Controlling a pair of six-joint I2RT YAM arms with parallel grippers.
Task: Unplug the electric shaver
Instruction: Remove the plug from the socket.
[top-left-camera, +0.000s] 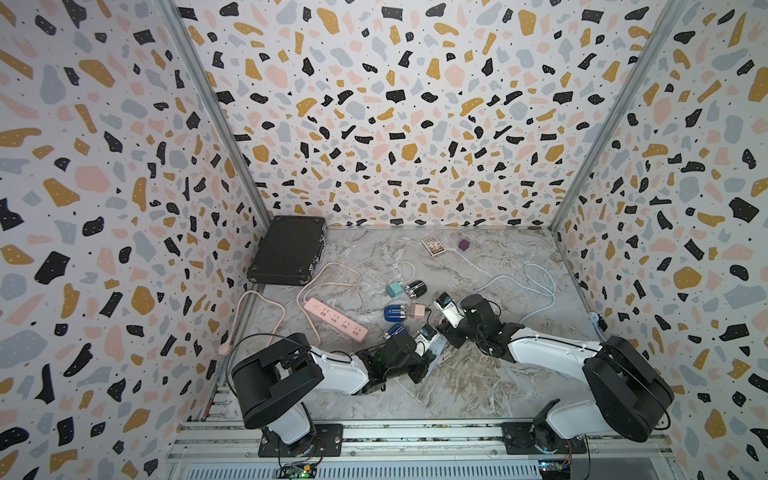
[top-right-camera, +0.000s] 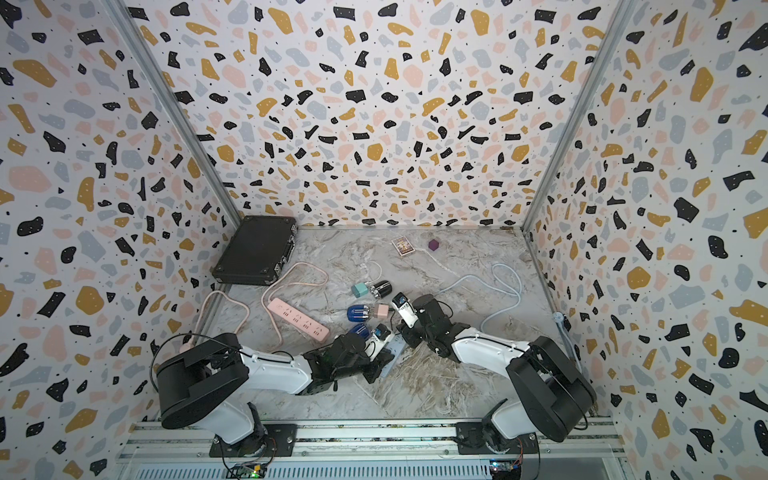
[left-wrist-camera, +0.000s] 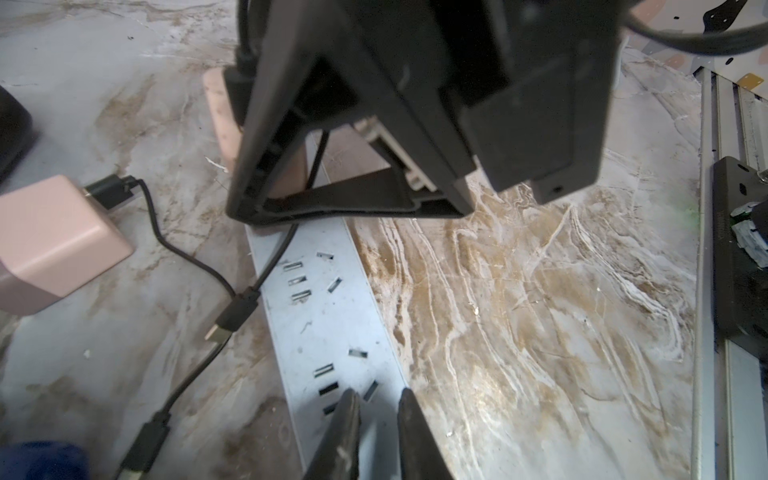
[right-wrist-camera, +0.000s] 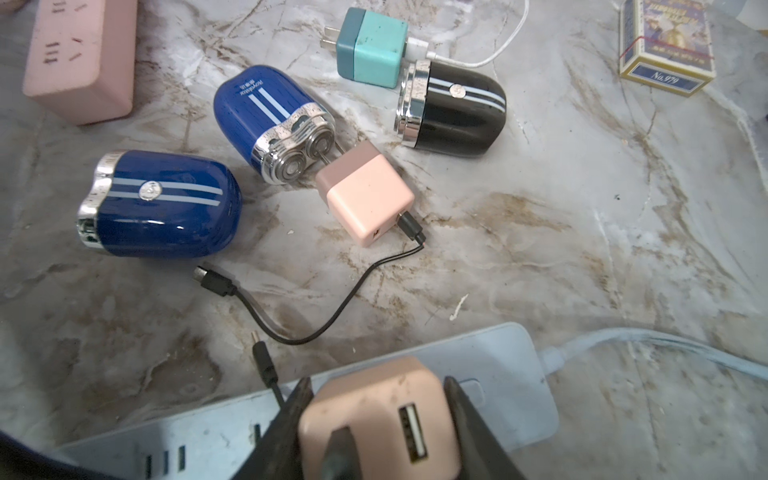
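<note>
Right wrist view: our right claw (right-wrist-camera: 378, 386) is clamped on a pink adapter (right-wrist-camera: 374, 424), one finger against each side. The adapter sits plugged into the pale blue power strip (right-wrist-camera: 498, 374) on the desk (top-left-camera: 457, 382).

Beyond the strip lie the nearer blue shaver (right-wrist-camera: 166, 203), the second blue shaver (right-wrist-camera: 266, 112) and a black shaver (right-wrist-camera: 457, 110). A loose pink adapter (right-wrist-camera: 365, 195) touches the second blue shaver's head. Its black cable (right-wrist-camera: 332, 324) ends in a free plug (right-wrist-camera: 210, 280) just beside the nearer blue shaver, not touching it. A teal adapter (right-wrist-camera: 374, 50) rests by the black shaver.

In the left wrist view, our left claw (left-wrist-camera: 379, 399) stands narrow, a slim gap between its fingers and nothing in it. The tips press on the same strip, among its sockets.
</note>
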